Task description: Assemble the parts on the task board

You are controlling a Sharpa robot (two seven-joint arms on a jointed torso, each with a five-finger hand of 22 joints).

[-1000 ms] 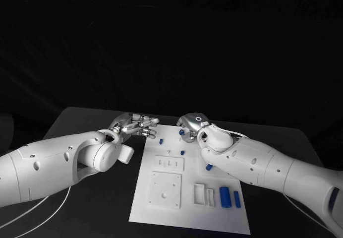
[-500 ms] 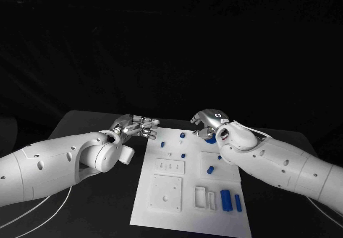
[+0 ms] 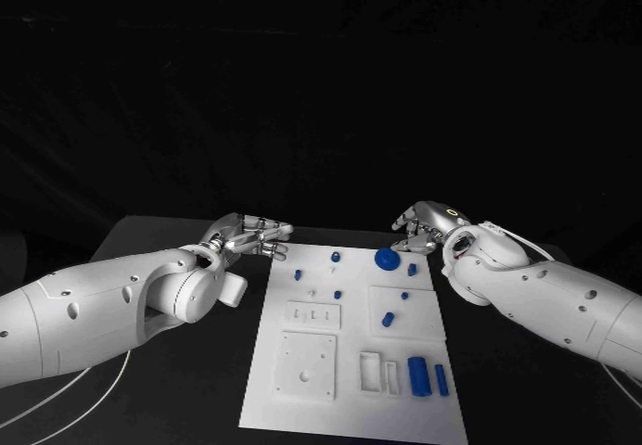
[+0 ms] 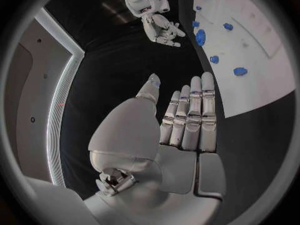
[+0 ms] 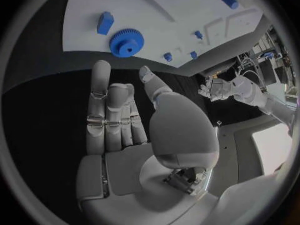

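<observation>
Head view showed both hands empty, fingers apart, right hand [image 3: 430, 225] just beside the blue gear [image 3: 388, 259] at the task board's [image 3: 351, 408] one o'clock corner, left hand [image 3: 251, 235] at eleven; grasping the gear likely came next.

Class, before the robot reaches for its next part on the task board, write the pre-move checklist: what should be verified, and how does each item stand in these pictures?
1. Right hand free of any part: ok, fingers partly curled, nothing held.
2. Left hand free: ok, fingers straight, palm empty.
3. Blue gear reachable: ok, it lies on the task board near its far edge, close beside the right hand.
4. Gear seated on a peg: cannot tell.
5. Other blue parts undisturbed: ok, the long blue cylinder lies at the board's near right, small pieces sit mid-board.
6. Hands clear of each other: ok, they flank the board's far end, apart.
</observation>
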